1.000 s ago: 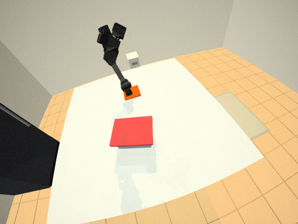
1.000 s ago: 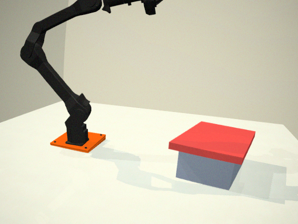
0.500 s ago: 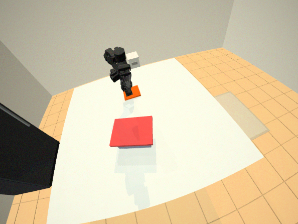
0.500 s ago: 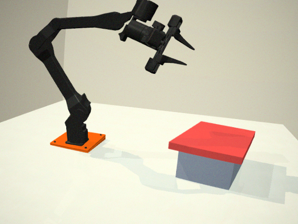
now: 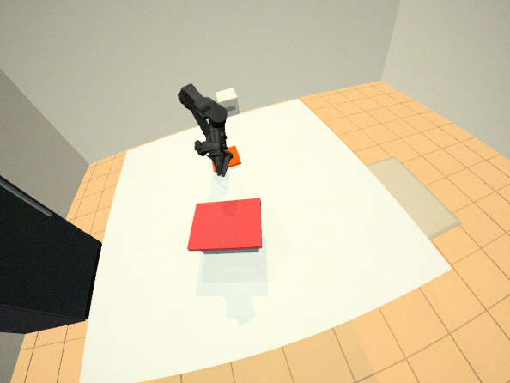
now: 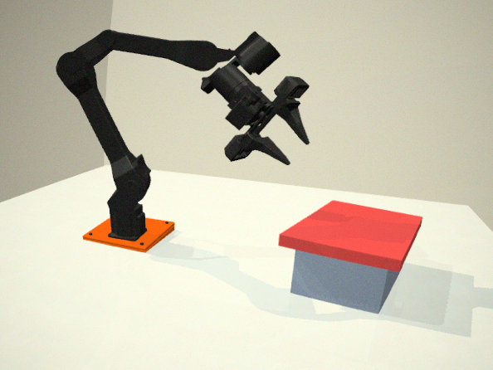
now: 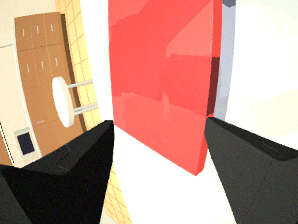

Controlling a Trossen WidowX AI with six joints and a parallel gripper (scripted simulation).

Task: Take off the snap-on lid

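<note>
We are seeing the grey-blue storage box (image 6: 340, 282) best from the exterior view; from the top its red snap-on lid (image 5: 226, 224) is hiding most of it. The lid is sitting flat on the box on the white table (image 5: 322, 193). Our gripper (image 6: 295, 145) is hanging released, grasping nothing, above and apart from the lid, near the orange base plate (image 6: 159, 231).

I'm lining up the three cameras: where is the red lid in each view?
Top: red lid sits at centre, below the end effector.
Exterior: lower right, seated on the grey-blue box.
Wrist: upper centre, tilted, between the fingers.
Shared landmark: the lid itself; orange base plate shows in top and exterior only.
</note>
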